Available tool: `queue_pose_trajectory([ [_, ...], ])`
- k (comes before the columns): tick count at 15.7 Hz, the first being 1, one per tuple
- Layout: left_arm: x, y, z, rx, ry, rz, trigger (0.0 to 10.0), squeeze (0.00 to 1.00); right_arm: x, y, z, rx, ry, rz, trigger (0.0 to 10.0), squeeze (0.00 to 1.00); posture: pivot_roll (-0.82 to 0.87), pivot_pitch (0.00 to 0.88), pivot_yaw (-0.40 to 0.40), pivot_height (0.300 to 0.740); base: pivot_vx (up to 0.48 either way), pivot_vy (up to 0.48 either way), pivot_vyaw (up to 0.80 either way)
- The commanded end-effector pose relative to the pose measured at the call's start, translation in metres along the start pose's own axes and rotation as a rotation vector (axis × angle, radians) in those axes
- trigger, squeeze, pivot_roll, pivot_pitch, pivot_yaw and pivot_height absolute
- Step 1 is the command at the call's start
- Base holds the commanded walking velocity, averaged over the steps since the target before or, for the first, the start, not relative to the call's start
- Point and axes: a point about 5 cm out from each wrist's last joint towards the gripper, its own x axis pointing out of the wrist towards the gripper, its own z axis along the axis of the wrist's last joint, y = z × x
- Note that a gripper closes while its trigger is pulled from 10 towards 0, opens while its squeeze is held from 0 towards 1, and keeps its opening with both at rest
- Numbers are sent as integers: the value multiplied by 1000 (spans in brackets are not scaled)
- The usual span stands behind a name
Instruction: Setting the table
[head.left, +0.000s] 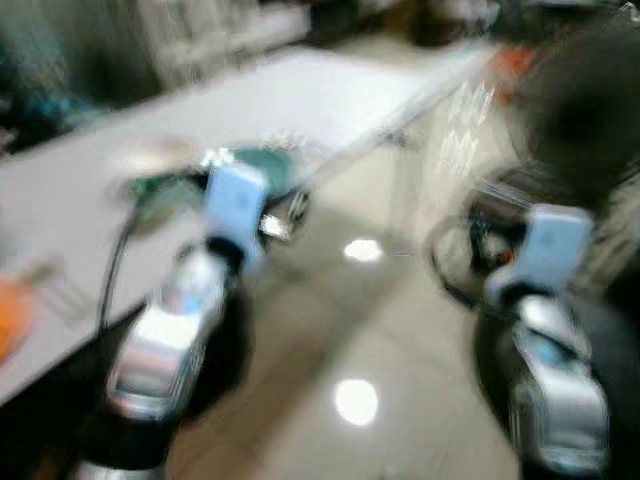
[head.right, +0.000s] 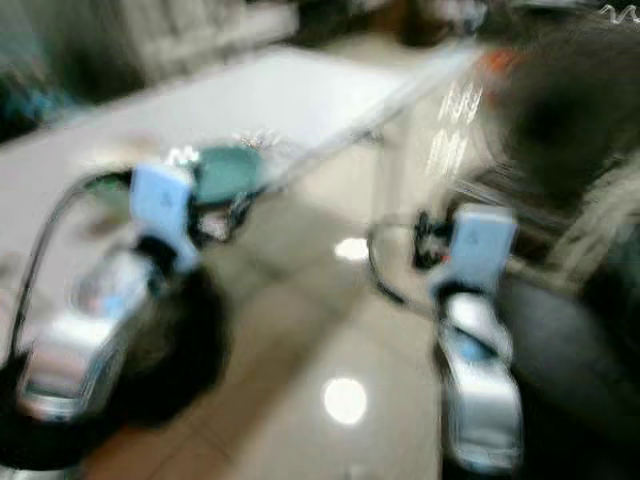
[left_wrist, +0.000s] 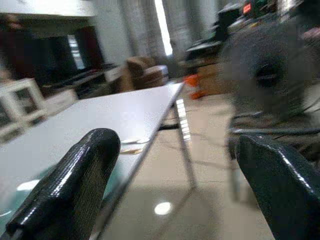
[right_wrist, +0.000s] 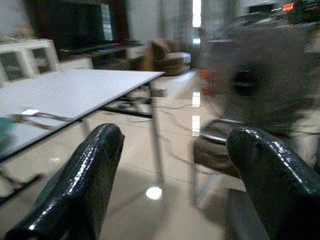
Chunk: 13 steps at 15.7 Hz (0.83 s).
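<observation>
White table (head.left: 300, 100) ran toward one to two o'clock — glossy floor (head.left: 350, 330) beside its edge; both grippers (left gripper (left_wrist: 175, 190), right gripper (right_wrist: 170, 190)) gaped empty.

Large dark standing fan (right_wrist: 250, 80) off the table's far end, heavily blurred. Glossy tiled floor (head.left: 355, 400) with bright light reflections. Brown armchair (left_wrist: 145, 70) at the back of the room, dark TV (right_wrist: 85, 25) over a low unit, white shelving (left_wrist: 20, 100) beside it.
</observation>
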Motion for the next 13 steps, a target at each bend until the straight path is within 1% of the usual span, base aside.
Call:
queue_pose_trajectory([
  [1, 2, -2, 2, -14, -4, -13, 10000, 0, 3, 0, 8, -6, -20, 2, 10000, 0, -28, 27, 14, 740, 428, 0, -800],
  [7, 3, -3, 1, -27, -4, -31, 10000, 0, 4, 1, 8, -26, -12, 10, 10000, 0, -32, 30, 11, 740, 438, 0, -800],
  [13, 2, -7, -4, -43, 18, -39, 10000, 0, 7, -1, 9, -47, -17, 7, 10000, 0, -33, 32, 4, 740, 437, 0, -800],
])
